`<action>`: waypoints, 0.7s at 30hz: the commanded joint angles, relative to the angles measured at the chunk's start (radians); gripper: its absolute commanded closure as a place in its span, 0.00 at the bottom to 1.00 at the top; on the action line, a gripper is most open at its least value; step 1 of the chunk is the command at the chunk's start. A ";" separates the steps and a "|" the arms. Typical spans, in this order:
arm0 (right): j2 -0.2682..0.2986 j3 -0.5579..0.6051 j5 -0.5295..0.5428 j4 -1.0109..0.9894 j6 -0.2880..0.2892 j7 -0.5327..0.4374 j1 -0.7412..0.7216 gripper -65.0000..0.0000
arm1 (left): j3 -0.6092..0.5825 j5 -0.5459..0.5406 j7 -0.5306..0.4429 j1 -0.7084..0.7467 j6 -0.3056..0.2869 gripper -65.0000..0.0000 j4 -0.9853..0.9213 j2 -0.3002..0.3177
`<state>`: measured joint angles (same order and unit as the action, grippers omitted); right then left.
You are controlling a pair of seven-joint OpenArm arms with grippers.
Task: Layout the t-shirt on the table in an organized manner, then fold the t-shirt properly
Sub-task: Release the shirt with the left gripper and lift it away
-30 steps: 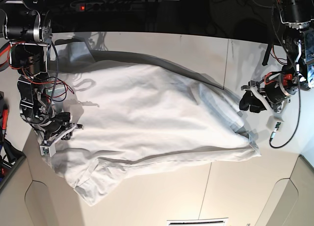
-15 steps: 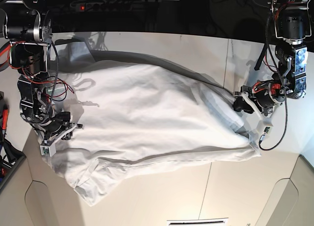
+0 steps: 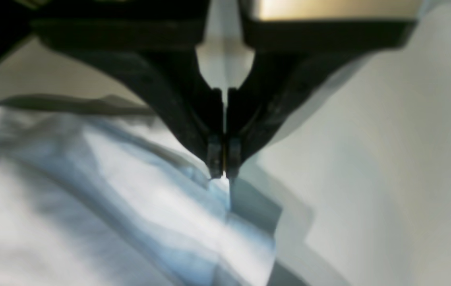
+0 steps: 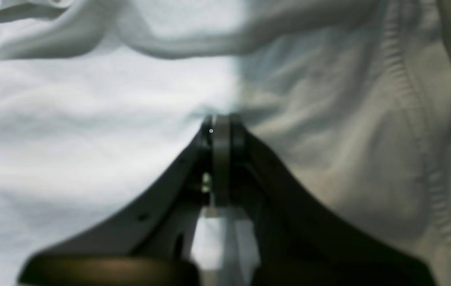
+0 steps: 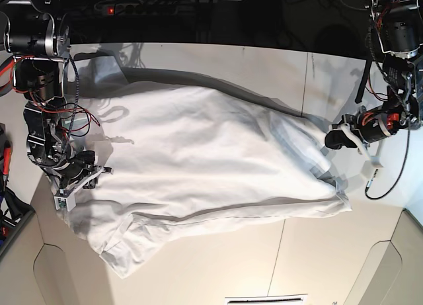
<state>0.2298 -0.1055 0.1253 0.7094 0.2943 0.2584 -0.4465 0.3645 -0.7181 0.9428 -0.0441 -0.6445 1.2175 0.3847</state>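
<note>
One white t-shirt (image 5: pixel 211 139) is lying on one counter (image 5: pixel 198 265), and two black robot arms (image 5: pixel 49 113) (image 5: pixel 390 87) are reaching over it, each carrying one pincer.

No text, label, brand, number or sign can be read in any of the three views.
</note>
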 commanded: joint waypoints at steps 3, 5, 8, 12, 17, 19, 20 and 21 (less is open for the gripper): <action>0.003 0.000 -0.018 0.001 -0.011 0.045 -0.006 1.00 | 0.097 -0.119 0.071 0.018 -0.054 1.00 0.016 0.017; 0.003 0.000 -0.024 0.001 -0.011 0.045 -0.007 1.00 | 0.147 -0.166 0.111 0.047 -0.054 1.00 0.016 0.017; 0.003 0.000 -0.040 0.001 -0.021 0.045 -0.007 1.00 | 0.204 -0.217 0.137 0.101 -0.054 1.00 0.016 0.018; 0.003 0.000 -0.040 0.001 -0.048 0.045 -0.007 1.00 | 0.283 -0.360 0.207 0.172 -0.054 1.00 0.018 0.018; 0.003 0.000 -0.040 0.001 -0.048 0.048 -0.007 1.00 | 0.390 -0.610 0.349 0.249 -0.054 1.00 0.077 0.017; 0.003 0.000 -0.040 0.001 -0.048 0.048 -0.007 1.00 | 0.427 -0.686 0.404 0.278 -0.054 1.00 0.119 0.017; 0.003 0.000 -0.040 0.001 -0.048 0.048 -0.007 1.00 | 0.443 -0.717 0.426 0.294 -0.054 1.00 0.141 0.017; 0.003 0.000 -0.040 0.001 -0.048 0.048 -0.007 1.00 | 0.458 -0.739 0.443 0.309 -0.054 1.00 0.162 0.017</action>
<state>0.2291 -0.1055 0.1040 0.7097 0.2604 0.2584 -0.4461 0.8143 -1.4273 1.3952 0.2665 -0.6930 1.3643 0.3817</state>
